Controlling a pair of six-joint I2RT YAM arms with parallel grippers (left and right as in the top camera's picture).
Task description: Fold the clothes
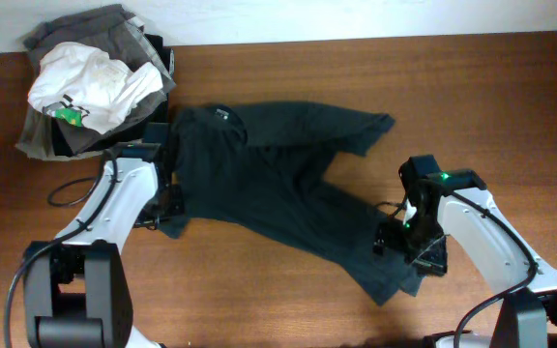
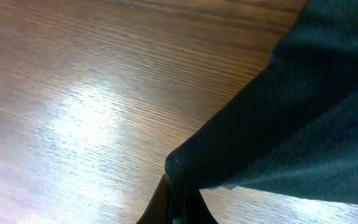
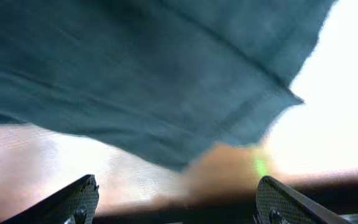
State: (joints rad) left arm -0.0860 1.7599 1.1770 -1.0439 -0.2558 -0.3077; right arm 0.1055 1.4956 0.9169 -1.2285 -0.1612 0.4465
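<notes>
The dark teal-black T-shirt lies crumpled and spread across the middle of the wooden table, with its collar toward the back left. My left gripper sits at the shirt's left edge. In the left wrist view its fingers are shut on a corner of the shirt just above the table. My right gripper is at the shirt's lower right end. In the right wrist view its fingers are wide open and empty, with the shirt's hem lying ahead of them and not between them.
A pile of garments sits at the back left corner: a white garment with a green mark on top of grey folded garments. A black cable loops beside the left arm. Bare wooden table lies at the right.
</notes>
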